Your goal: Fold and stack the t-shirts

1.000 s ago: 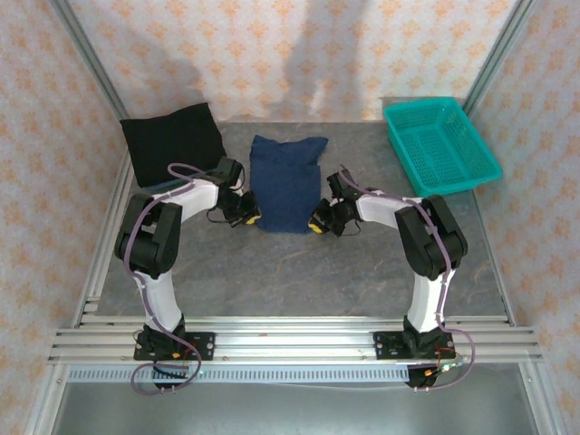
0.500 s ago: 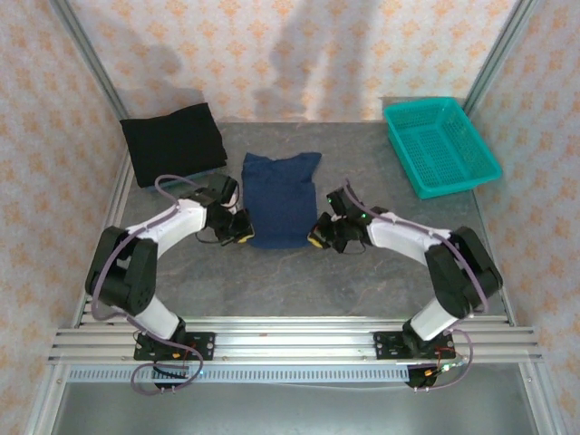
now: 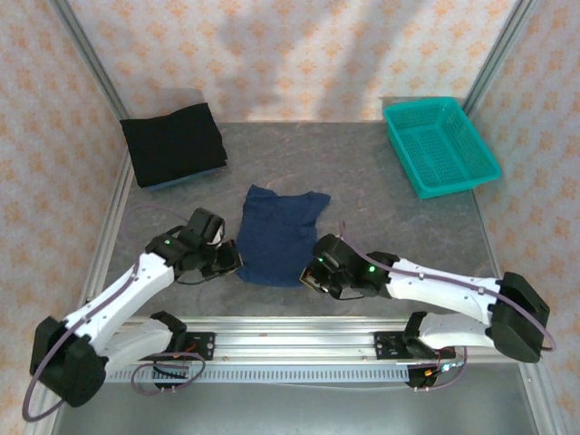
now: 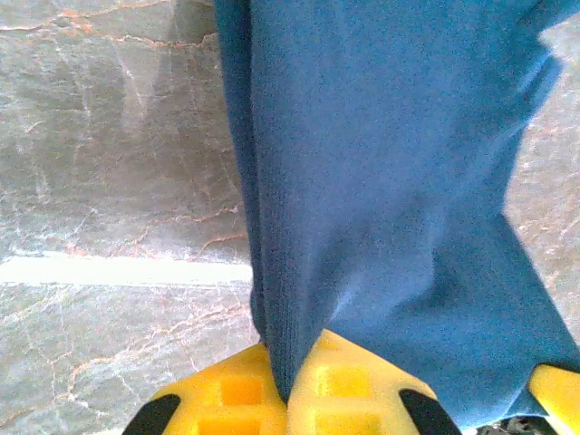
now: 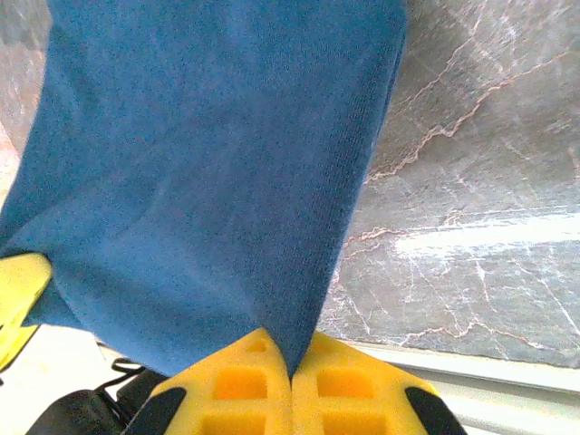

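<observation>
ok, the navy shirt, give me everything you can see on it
The navy t-shirt is plain knit cloth, no print showing, folded into a narrow panel its near end held up above the grey marbled table, wider end far. Its near corners are pinched: left tool shut on one, right tool on the other, yellow pads clamping bunched fabric. Nothing else touches it.

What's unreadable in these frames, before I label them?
Top external: black t-shirt too dark to count folds.
Top external: left gripper and right gripper too small to show their pinch.
Both wrist views: navy t-shirt far end cut off by top edge.
</observation>
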Available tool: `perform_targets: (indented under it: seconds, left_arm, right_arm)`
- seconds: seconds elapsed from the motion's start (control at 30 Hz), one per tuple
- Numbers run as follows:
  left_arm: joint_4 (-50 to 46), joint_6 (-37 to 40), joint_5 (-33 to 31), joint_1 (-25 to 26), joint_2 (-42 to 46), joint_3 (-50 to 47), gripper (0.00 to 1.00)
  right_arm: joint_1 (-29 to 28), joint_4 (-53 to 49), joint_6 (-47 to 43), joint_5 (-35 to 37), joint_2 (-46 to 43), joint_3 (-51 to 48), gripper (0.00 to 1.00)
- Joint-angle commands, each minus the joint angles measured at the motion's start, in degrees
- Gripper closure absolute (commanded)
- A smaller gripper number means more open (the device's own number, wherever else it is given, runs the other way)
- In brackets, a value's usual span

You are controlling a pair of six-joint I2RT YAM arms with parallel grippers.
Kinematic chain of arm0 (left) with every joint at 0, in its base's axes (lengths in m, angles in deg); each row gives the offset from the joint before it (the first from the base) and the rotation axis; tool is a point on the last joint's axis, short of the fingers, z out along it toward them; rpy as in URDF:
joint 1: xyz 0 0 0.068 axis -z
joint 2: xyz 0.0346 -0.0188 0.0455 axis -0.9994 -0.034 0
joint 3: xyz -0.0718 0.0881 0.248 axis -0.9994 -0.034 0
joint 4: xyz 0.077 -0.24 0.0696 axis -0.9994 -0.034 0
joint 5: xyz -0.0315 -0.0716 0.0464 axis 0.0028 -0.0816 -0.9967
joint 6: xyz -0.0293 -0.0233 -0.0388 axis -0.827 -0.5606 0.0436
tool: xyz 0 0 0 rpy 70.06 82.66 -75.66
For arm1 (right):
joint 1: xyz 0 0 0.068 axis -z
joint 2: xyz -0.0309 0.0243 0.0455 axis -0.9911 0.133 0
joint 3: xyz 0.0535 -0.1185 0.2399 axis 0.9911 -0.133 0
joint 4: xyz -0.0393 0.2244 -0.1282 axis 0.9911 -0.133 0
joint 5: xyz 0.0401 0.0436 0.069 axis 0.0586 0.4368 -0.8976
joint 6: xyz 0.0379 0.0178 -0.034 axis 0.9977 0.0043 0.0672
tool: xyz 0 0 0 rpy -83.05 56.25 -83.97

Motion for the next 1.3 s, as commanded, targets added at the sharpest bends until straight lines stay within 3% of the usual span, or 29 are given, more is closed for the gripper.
perform_targets:
  seconds: [0.0, 0.17, 0.43, 0.8, 1.27]
  left_arm:
    - [-4.4, -1.4, -2.8, 0.2, -0.1, 4.6, 1.00]
    - [-5.7, 0.5, -2.8, -0.6, -5.9, 12.7, 1.00]
    - [-5.2, 3.3, 0.6, -6.5, -16.4, 22.6, 1.00]
    - [-4.4, 7.4, 3.3, -13.6, -25.4, 28.6, 1.00]
    - [-2.1, 11.3, 5.1, -18.0, -45.7, 39.0, 1.00]
  right_arm:
    - [-0.4, -6.7, 0.8, 6.6, -1.8, 5.2, 1.00]
    - [0.9, -11.5, -1.8, 9.4, -1.7, 11.2, 1.00]
    - [10.2, -13.6, -9.0, 4.0, 2.2, 17.7, 1.00]
    - [24.2, -16.1, -20.3, -6.5, 15.9, 29.6, 1.00]
    - [33.5, -16.1, -26.8, -11.9, 33.4, 36.9, 1.00]
